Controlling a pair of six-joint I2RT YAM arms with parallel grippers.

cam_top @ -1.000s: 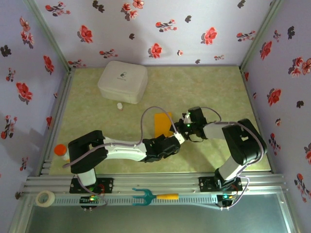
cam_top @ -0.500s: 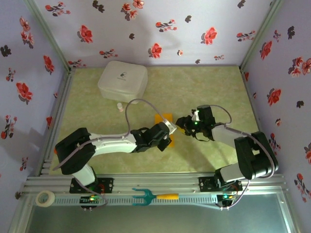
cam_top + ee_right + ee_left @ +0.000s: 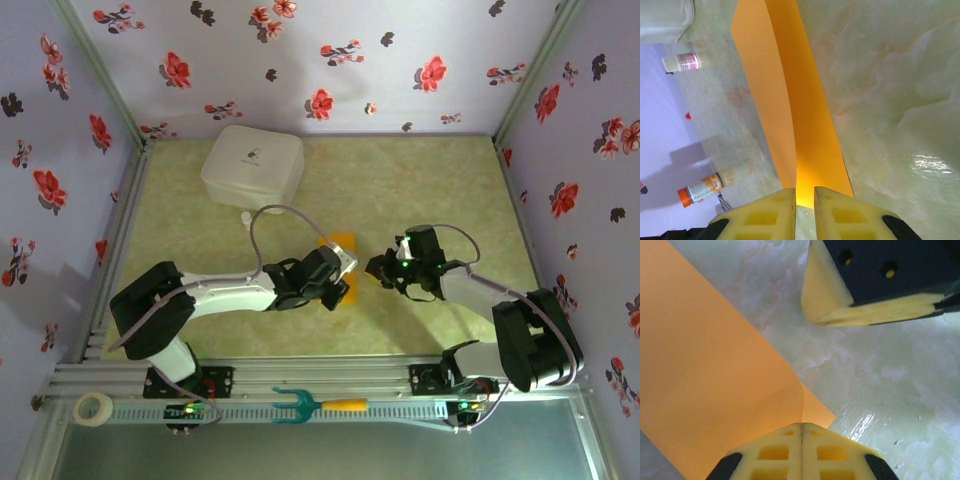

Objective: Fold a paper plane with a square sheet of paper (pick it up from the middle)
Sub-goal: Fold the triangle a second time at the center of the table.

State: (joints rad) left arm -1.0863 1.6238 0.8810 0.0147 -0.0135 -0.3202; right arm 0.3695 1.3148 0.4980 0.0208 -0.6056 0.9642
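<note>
Fingers (image 3: 775,452) of the left gripper (image 3: 801,427) are pressed flat together, no gap at the seam, tips sitting right on a corner of the orange-yellow paper plane (image 3: 705,390). Whether any sheet is caught between them, I cannot tell. Over on the right gripper (image 3: 805,192), the yellow fingers (image 3: 765,215) stand a narrow slit apart, and the paper's long ridge runs straight into that slit (pinched or merely straddled, I cannot tell).

Where's the paper? Middle of the pale green marbled tabletop (image 3: 880,100), lying between the two grippers, near of the white rounded plastic box (image 3: 252,167).

Progress, as I judge it: the square is gone, and what lies there is a long narrow strip with a lengthwise crease, one flap lifted off the other. A layered corner shows in the left wrist view. I see no sharp nose, so the folds may need pressing, and the pick-up from the middle looks not yet done.

Textures now: the paper is matte, thin and crisp-edged, glowing where light passes through the raised flap. The tabletop is glossy, with bright glare patches, and the finger pads are ribbed yellow plastic on black bodies.
</note>
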